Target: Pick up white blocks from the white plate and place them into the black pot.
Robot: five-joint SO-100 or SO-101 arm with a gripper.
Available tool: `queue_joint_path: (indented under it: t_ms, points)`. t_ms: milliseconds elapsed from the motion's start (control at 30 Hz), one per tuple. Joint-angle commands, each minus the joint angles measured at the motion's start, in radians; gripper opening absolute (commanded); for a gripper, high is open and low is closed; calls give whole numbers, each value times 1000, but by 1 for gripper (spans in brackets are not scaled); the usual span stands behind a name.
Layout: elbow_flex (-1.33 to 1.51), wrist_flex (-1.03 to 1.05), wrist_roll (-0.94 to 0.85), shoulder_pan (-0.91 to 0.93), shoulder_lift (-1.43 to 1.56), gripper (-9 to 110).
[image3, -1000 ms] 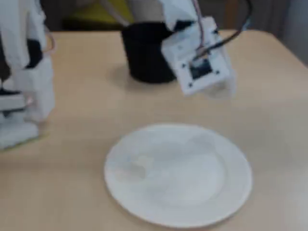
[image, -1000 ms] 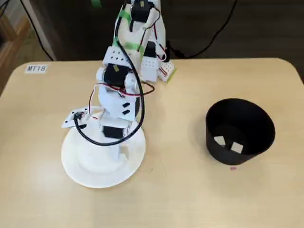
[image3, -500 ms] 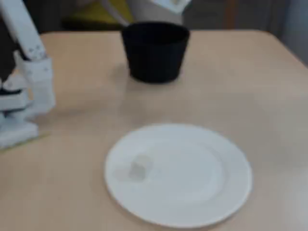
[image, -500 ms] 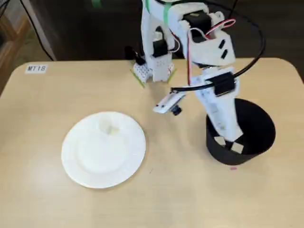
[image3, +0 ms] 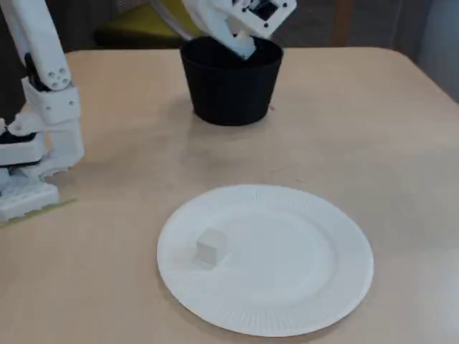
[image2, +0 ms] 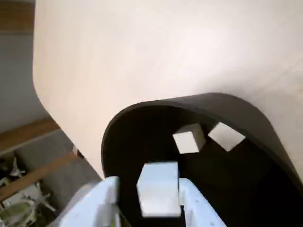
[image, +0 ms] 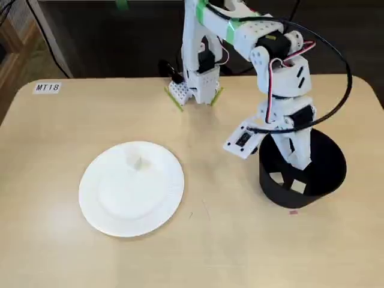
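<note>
Already, progress: two blocks lay on the pot floor, one was just leaving my grip above them, and one waited on the plate, so I judged the job past halfway with one drop and one more fetch left.
Plate: the plate sat at the left of the table in a fixed view, well apart from the pot.
Block left: a single block rested on the plate's left half in a fixed view, untouched; in the other fixed view it showed only as a small bump near the far rim.
Pot: the pot stood upright at the right in that view, with me hanging over its mouth.
Blocks inside: the wrist view showed one block and another side by side on the dark floor, close but seemingly not touching.
Gripper: my gripper sat over the pot's mouth, pointing down into it.
Fingers: my fingers were opening past one block's width, one on each side of the block, which I was just letting go.
</note>
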Motion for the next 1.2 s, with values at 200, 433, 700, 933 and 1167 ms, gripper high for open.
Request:
queue_joint_path:
  t_ms: [200,433,700,933,1167]
  points:
    - [-5,58,-23,31,29,37]
    - [-6,215,-26,213,143,-2]
    - [-6,295,-2,528,184,-1]
    - [11,480,21,735,184,59]
    - [17,589,-75,1006,135,85]
